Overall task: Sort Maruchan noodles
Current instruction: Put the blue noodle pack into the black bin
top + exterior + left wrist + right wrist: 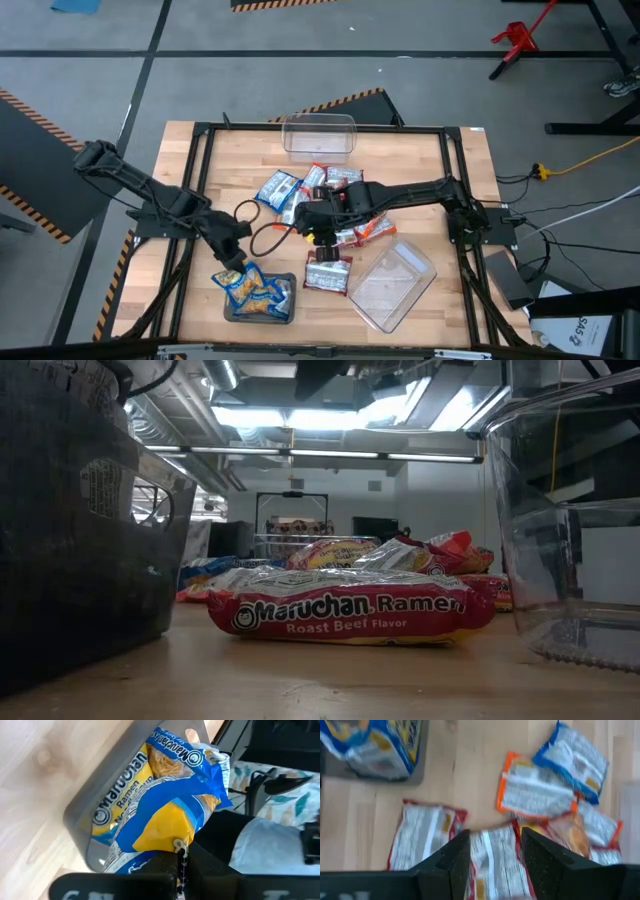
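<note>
Two grippers | left gripper (181, 851) pinching blue packet (165, 805) | right gripper (495, 851) spread, wrist-view only

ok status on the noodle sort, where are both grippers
Left gripper shut on a blue-and-yellow packet over the grey tray. Right gripper open above a red packet in the pile. Nothing blocking.

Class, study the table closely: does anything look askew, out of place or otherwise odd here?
Yes. The clear tub at the near right sits skewed to the table's edges, unlike the squarely set far tub. One red packet lies apart from the loose central pile. The blue-and-yellow packets are heaped unevenly in the grey tray.
</note>
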`<state>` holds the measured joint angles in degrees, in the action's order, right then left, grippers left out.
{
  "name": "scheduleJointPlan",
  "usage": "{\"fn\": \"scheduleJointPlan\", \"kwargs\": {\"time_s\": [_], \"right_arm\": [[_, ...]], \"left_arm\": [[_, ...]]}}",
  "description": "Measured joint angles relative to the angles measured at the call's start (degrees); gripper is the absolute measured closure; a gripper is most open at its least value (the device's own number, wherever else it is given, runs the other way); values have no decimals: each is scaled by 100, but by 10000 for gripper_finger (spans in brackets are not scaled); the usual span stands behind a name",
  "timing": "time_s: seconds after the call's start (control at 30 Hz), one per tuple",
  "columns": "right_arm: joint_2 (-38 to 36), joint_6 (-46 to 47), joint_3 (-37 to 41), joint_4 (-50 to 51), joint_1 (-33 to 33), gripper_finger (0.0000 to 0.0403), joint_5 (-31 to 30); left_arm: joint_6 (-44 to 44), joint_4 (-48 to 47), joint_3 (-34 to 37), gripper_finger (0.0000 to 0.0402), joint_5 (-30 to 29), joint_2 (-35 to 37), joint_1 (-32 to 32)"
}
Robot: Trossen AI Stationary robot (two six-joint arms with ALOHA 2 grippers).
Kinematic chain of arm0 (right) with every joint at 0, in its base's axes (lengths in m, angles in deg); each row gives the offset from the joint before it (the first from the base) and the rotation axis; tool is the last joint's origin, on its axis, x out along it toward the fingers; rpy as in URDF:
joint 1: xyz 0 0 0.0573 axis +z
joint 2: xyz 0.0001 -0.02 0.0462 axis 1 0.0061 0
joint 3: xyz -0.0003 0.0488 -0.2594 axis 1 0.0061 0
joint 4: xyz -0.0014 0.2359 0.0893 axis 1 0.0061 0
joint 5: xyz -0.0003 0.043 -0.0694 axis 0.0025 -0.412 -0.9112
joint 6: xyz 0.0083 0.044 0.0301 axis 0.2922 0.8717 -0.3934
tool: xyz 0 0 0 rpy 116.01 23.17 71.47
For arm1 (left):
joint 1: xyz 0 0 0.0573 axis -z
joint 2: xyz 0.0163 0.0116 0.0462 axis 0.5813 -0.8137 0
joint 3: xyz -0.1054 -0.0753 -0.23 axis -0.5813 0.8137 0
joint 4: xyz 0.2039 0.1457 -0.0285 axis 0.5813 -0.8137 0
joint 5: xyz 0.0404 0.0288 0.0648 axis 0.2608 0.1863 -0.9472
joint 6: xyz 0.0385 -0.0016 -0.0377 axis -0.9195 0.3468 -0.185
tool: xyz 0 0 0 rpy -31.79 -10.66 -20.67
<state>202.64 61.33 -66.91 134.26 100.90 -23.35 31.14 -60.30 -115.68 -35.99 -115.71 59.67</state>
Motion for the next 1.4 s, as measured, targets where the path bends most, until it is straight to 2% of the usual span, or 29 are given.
{"fn": "scheduleJointPlan", "kwargs": {"time_s": [0.23,0.57,0.93,1.4], "right_arm": [[-383,255,-4,441,14,240,-340],[-776,377,-10,492,168,240,-1023],[-782,502,-10,558,315,240,-1073],[-775,505,-10,682,350,240,-1138]], "left_arm": [[-502,-405,-444,401,233,-805,-28],[-1238,-387,-1031,401,1172,-1665,-174],[-1706,-596,-1239,401,1792,-2238,-220],[-1996,-127,-1233,401,1993,-2541,-266]]}}
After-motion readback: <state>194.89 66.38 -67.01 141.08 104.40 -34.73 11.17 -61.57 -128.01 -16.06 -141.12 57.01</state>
